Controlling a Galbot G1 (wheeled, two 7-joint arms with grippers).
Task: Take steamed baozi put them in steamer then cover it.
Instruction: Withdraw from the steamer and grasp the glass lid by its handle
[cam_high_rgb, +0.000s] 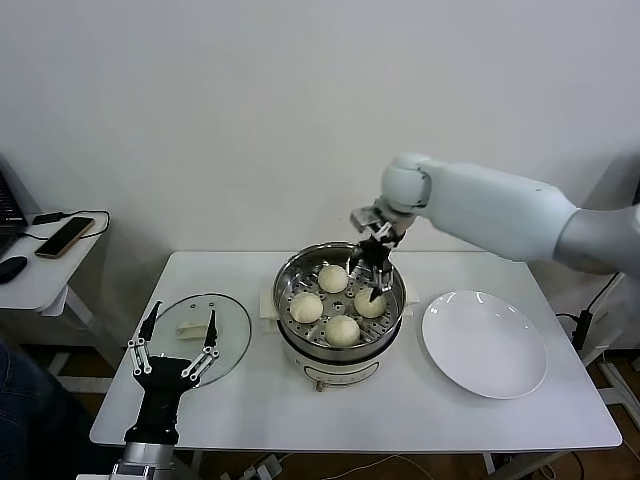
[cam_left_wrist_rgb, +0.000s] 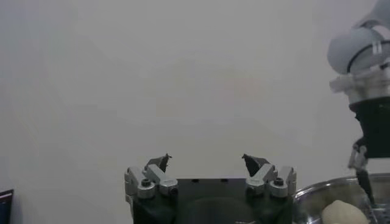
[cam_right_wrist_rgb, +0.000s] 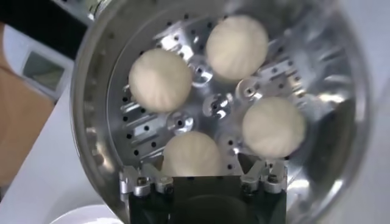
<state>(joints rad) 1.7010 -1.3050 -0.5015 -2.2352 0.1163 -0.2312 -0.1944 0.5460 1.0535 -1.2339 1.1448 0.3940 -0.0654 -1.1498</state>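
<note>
Several cream-white baozi lie on the perforated tray of the steel steamer (cam_high_rgb: 290, 272), among them those at the back (cam_high_rgb: 332, 278), left (cam_high_rgb: 306, 307) and front (cam_high_rgb: 342, 330). My right gripper (cam_high_rgb: 368, 278) hangs open just above the steamer's right side. In the right wrist view the right gripper (cam_right_wrist_rgb: 201, 159) is open, its fingers astride one baozi (cam_right_wrist_rgb: 192, 152) resting on the tray. The glass cover (cam_high_rgb: 232, 340) with its cream handle (cam_high_rgb: 192, 327) lies flat on the table, left of the steamer. My left gripper (cam_high_rgb: 181, 328) is open and empty over the cover's near edge.
An empty white plate (cam_high_rgb: 485, 345) lies right of the steamer. A side table with a phone (cam_high_rgb: 64, 236) stands at far left. The left wrist view shows the open left gripper (cam_left_wrist_rgb: 207, 161), the steamer rim (cam_left_wrist_rgb: 323, 190) and the right arm's wrist (cam_left_wrist_rgb: 368, 115) against the wall.
</note>
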